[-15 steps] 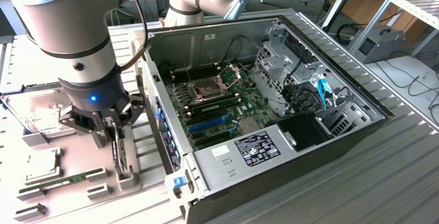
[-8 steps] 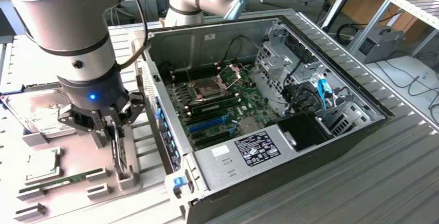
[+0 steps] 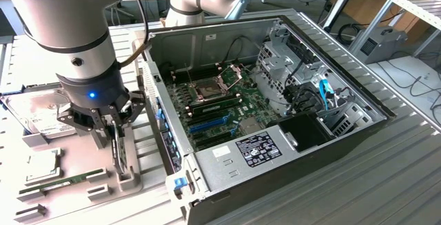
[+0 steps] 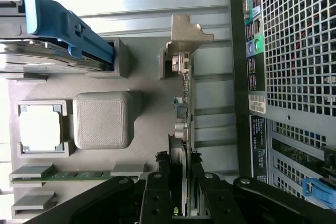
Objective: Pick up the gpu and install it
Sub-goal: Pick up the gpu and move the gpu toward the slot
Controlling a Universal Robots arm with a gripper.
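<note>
1. Beside the open computer case, the gpu stands on edge in a grey holder.
2. The half-closed hand seems to pinch its upper edge.
3. A shallow pinch could let it tilt and jam.

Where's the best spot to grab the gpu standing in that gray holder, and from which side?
Pinch the gpu across its two flat faces at the upper long edge, coming straight down. It stands on edge in the gray holder, so that edge is exposed; stay clear of the metal bracket end.
</note>
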